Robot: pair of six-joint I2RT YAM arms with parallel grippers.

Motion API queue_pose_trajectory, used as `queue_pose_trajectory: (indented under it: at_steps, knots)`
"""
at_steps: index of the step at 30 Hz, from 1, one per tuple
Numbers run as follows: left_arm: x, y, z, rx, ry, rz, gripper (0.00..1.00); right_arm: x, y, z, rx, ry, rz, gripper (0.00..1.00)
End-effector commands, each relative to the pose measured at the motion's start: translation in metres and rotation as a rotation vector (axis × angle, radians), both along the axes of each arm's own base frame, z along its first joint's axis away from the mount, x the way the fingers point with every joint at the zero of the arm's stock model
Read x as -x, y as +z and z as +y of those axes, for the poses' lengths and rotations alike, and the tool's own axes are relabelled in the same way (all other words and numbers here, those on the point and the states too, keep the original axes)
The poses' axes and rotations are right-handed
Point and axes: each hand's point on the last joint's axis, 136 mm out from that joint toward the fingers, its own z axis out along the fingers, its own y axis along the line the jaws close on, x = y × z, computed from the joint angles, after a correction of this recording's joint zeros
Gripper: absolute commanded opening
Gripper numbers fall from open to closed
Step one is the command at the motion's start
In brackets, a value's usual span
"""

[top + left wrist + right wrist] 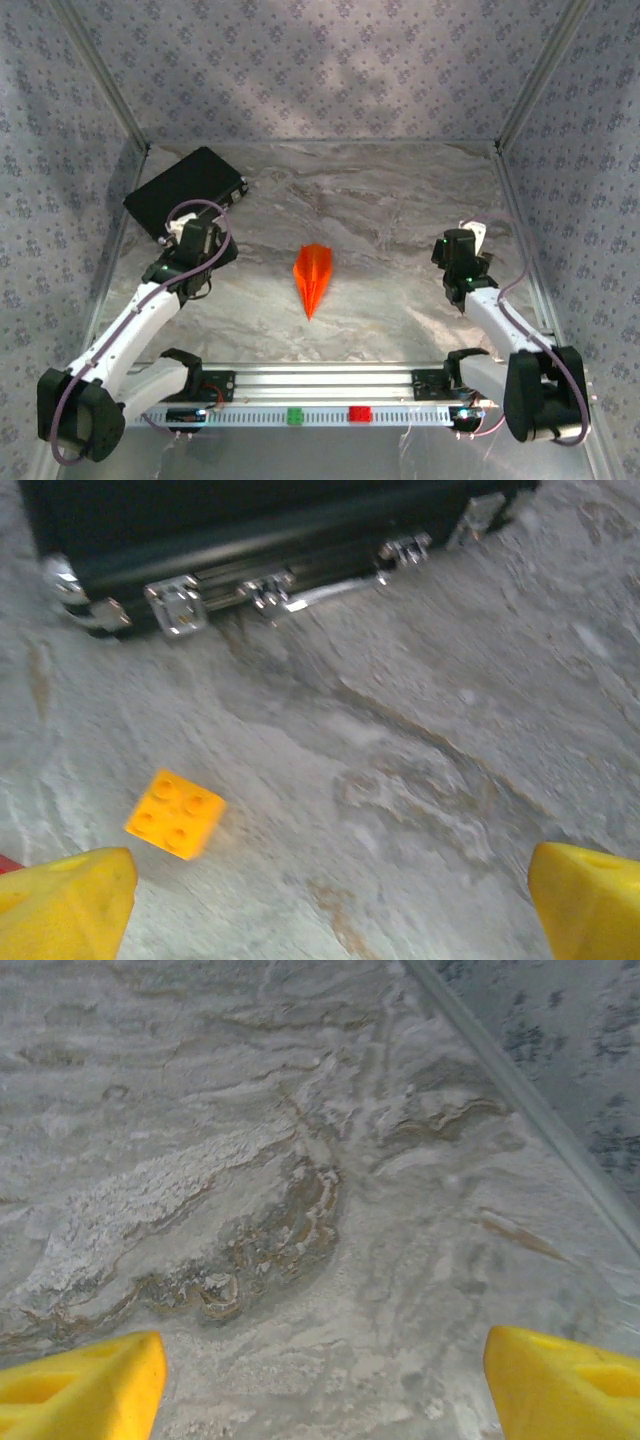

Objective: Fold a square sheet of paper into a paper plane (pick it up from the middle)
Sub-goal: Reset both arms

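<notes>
So the paper plane is folded and lying flat on the marble-look table. It's down and to the right of the black case, well apart from it, nose pointing away from the case toward the near edge (a neat little orange dart with a centre crease). Neither arm has hold of it. The left gripper hangs just in front of the case's latch side. Its yellow fingers are spread wide at the bottom corners of the wrist view, with bare tabletop between them and nothing held. A small yellow studded block sits on the table near the case's latches, just beside one finger with a gap between them. The right gripper is far across from the case, past the plane, jaws also wide apart over bare table, gripping nothing.
</notes>
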Motion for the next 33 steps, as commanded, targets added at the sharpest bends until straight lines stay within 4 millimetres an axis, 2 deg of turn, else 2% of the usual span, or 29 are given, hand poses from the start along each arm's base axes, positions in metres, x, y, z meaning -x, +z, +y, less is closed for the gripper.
queue_pose_trajectory:
  at_steps: [1, 4, 9, 12, 14, 16, 17, 18, 19, 20, 25, 28, 30, 32, 33]
  knots:
    - [-0.007, 0.009, 0.023, -0.101, 0.040, -0.056, 1.00, -0.029, 0.010, 0.012, 0.012, 0.126, -0.111, 0.84]
    - [-0.014, 0.012, 0.041, -0.200, 0.072, -0.072, 1.00, -0.044, 0.005, 0.011, 0.022, 0.170, -0.154, 0.84]
    - [-0.030, 0.005, 0.062, -0.294, 0.081, -0.097, 1.00, -0.060, 0.015, 0.018, 0.001, 0.306, -0.274, 0.83]
    - [-0.039, 0.000, 0.070, -0.313, 0.079, -0.122, 1.00, -0.062, 0.007, 0.023, -0.015, 0.358, -0.308, 0.83]
    - [-0.046, -0.004, 0.074, -0.314, 0.071, -0.135, 1.00, -0.065, -0.004, 0.031, -0.016, 0.407, -0.297, 0.82]
    - [-0.054, -0.010, 0.076, -0.301, 0.051, -0.144, 1.00, -0.077, -0.009, 0.040, -0.004, 0.445, -0.307, 0.82]
    - [-0.059, -0.015, 0.076, -0.300, 0.035, -0.140, 1.00, -0.082, -0.010, 0.037, -0.005, 0.427, -0.252, 0.84]
    - [-0.063, -0.018, 0.075, -0.306, 0.019, -0.141, 1.00, -0.082, -0.016, 0.029, -0.028, 0.384, -0.208, 0.90]
    - [-0.067, -0.021, 0.073, -0.318, -0.002, -0.138, 1.00, -0.082, -0.015, 0.024, -0.027, 0.361, -0.237, 0.98]
    - [-0.072, -0.024, 0.072, -0.334, -0.023, -0.145, 1.00, -0.081, -0.016, 0.023, -0.025, 0.354, -0.225, 0.99]
    - [-0.091, -0.036, 0.069, -0.288, -0.092, -0.240, 1.00, -0.081, -0.016, 0.023, -0.001, 0.339, -0.218, 0.99]
    - [-0.097, -0.042, 0.077, -0.267, -0.086, -0.262, 1.00, -0.081, -0.015, 0.023, 0.003, 0.338, -0.221, 0.99]
    - [-0.103, -0.039, 0.073, -0.232, -0.137, -0.326, 0.99, -0.081, -0.014, 0.024, 0.003, 0.339, -0.222, 0.99]
    - [-0.103, -0.046, 0.072, -0.204, -0.155, -0.359, 0.99, -0.081, -0.015, 0.024, 0.003, 0.338, -0.221, 0.99]
    - [-0.104, -0.048, 0.064, -0.196, -0.204, -0.365, 0.98, -0.081, -0.015, 0.024, 0.003, 0.338, -0.221, 0.99]
